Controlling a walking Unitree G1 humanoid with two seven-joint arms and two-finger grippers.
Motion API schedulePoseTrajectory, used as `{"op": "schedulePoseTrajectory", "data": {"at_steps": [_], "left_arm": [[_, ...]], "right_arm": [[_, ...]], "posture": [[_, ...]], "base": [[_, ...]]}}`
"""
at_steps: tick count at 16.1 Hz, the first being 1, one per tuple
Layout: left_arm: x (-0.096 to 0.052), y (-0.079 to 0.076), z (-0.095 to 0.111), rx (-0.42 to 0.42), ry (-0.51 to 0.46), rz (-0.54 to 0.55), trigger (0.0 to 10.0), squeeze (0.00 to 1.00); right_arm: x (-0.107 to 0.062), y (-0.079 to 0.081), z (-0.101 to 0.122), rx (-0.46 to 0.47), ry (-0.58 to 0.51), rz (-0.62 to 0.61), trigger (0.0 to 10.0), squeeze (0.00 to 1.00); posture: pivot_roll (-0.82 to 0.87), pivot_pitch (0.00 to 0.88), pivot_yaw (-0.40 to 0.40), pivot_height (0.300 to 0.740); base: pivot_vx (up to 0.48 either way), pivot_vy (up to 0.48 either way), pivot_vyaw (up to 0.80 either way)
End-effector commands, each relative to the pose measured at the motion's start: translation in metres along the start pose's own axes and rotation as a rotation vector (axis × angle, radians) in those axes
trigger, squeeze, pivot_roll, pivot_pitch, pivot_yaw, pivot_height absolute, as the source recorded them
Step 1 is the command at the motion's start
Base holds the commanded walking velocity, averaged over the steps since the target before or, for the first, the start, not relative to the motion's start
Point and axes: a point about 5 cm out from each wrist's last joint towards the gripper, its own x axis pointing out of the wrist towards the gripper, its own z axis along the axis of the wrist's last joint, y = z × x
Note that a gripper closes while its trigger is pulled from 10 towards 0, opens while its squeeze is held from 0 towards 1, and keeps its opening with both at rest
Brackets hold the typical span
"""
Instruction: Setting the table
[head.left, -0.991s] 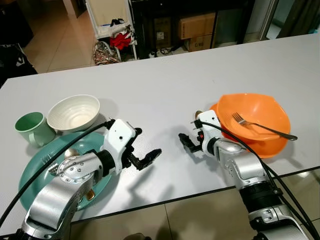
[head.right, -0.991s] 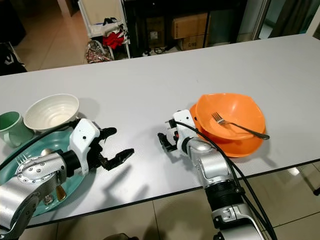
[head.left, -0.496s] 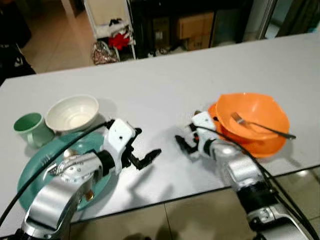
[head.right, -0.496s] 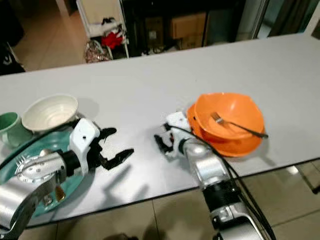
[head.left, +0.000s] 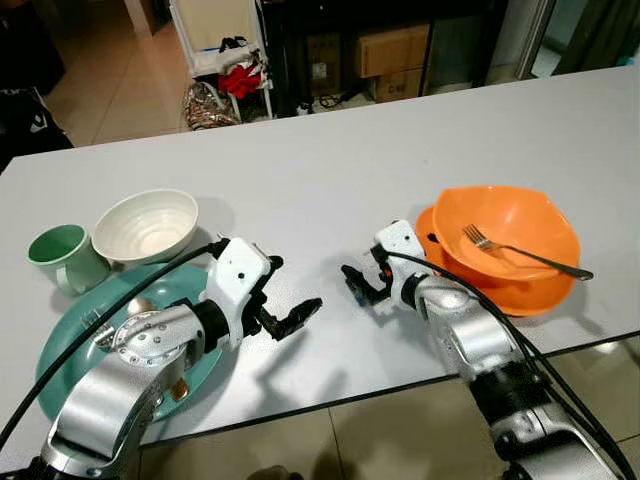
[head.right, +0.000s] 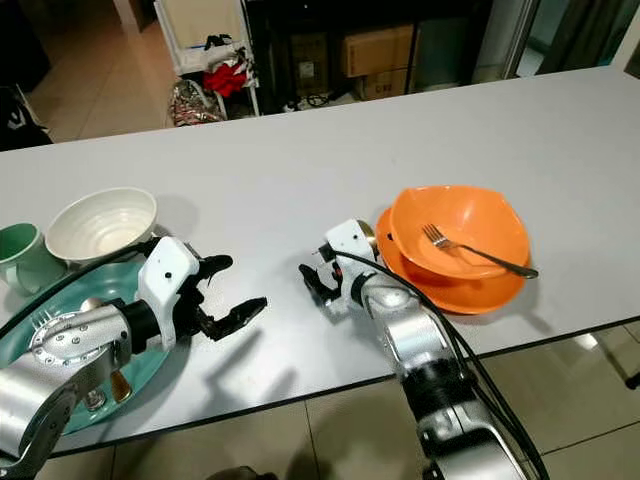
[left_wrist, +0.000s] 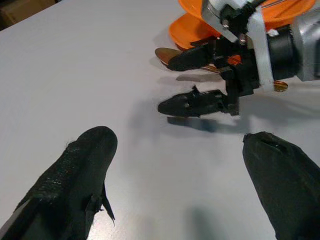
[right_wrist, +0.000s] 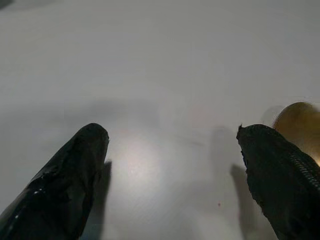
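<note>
Fork in orange bowl, orange plate beneath

Two silver metal arms with round screw-studded joints, white wrist housings, looping black cables, and long matte-black fingers

Right gripper slid left along the table, away from the orange bowl and plate stack and toward the left gripper. Its wrist rolled with it, so its fingers ended splayed over bare tabletop, farther from the plate rim.
</note>
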Motion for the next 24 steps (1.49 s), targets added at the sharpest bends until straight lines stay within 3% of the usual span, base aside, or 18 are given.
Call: {"op": "schedulePoseTrajectory", "data": {"at_steps": [1, 5, 10, 15, 20, 24], "left_arm": [[-0.001, 0.003, 0.001, 0.015, 0.008, 0.007, 10.0, 0.0], [-0.002, 0.001, 0.0, 0.013, 0.007, 0.009, 10.0, 0.0], [-0.003, 0.002, 0.0, 0.013, 0.01, 0.012, 10.0, 0.0], [-0.003, 0.003, 0.0, 0.017, 0.011, 0.012, 10.0, 0.0], [-0.003, 0.003, 0.0, 0.018, 0.014, 0.007, 10.0, 0.0], [-0.003, 0.004, 0.0, 0.019, 0.016, 0.009, 10.0, 0.0]], "right_arm": [[0.003, -0.011, 0.006, 0.032, -0.035, -0.064, 10.0, 1.0], [0.004, -0.028, 0.004, 0.126, -0.058, -0.15, 10.0, 1.0], [0.008, -0.034, -0.003, 0.253, -0.013, -0.063, 10.0, 1.0], [0.007, -0.036, -0.003, 0.14, -0.002, -0.011, 10.0, 1.0], [0.006, -0.034, -0.017, 0.224, 0.092, 0.032, 10.0, 1.0], [0.006, -0.019, -0.03, 0.282, 0.157, 0.142, 10.0, 1.0]], "posture": [[0.04, 0.0, 0.096, 0.74], [0.05, 0.0, 0.087, 0.74], [0.05, 0.0, 0.087, 0.74], [0.05, 0.0, 0.097, 0.74], [0.05, 0.0, 0.098, 0.74], [0.05, 0.0, 0.098, 0.74]], "base": [[0.0, 0.0, 0.0], [0.0, 0.0, 0.0], [0.0, 0.0, 0.0], [0.0, 0.0, 0.0], [0.0, 0.0, 0.0], [0.0, 0.0, 0.0]]}}
